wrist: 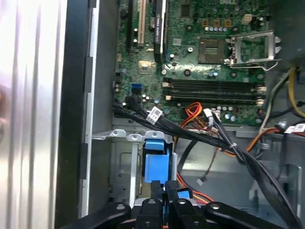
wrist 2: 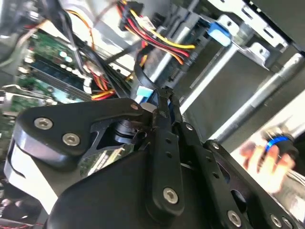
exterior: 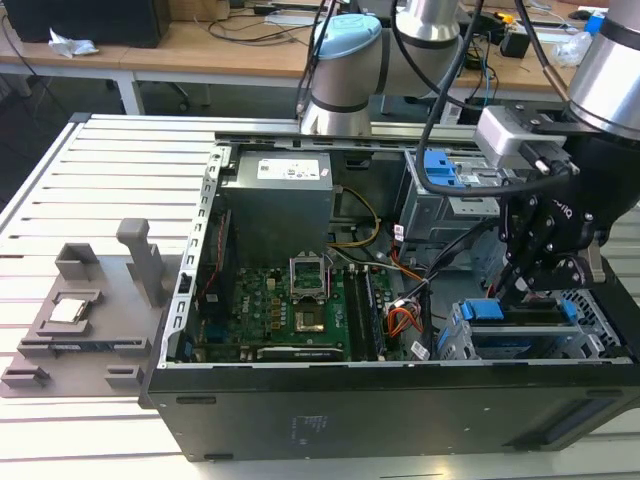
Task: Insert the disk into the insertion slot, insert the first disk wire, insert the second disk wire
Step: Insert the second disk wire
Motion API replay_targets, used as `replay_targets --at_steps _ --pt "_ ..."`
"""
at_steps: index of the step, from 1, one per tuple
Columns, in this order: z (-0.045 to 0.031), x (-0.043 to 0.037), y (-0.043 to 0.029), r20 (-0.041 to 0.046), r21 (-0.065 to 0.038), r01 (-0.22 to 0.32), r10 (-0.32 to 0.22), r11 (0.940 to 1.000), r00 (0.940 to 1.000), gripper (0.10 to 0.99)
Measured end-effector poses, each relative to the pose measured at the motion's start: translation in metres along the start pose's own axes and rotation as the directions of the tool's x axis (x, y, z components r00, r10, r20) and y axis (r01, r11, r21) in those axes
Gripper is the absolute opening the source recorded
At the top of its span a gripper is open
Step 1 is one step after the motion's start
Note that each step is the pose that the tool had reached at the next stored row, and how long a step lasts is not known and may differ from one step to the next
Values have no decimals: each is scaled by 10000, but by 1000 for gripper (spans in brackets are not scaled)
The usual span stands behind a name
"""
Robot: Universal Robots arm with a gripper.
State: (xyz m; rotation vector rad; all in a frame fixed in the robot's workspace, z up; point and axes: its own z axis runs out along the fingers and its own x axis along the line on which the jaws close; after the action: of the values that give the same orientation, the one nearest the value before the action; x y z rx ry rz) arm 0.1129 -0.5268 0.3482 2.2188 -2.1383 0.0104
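Tool [exterior: 527, 283] at right of the exterior view, fingers drawn together over blue tab [wrist: 155, 167], grip itself not discernible, disk [exterior: 520, 325] seated in insertion slot [exterior: 600, 335] at lower right, open computer case [exterior: 300, 420] on slatted desk [exterior: 90, 160].

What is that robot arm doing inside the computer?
A black gripper on a robot arm reaches into the open black computer case. It hangs just over the blue-framed silver disk, which lies in the grey perforated metal drive cage at the exterior view's right. Black and orange cables lie loose nearby.
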Motion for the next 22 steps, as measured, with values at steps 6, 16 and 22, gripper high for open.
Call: replay_targets --at_steps 6,16,22 --pt "10 181 -31 903 -1 33 -33 10000 9959 153" --pt "30 217 -161 1060 -106 44 -33 9999 9944 153" --pt "68 216 -191 1060 -134 46 -32 9999 9944 153"
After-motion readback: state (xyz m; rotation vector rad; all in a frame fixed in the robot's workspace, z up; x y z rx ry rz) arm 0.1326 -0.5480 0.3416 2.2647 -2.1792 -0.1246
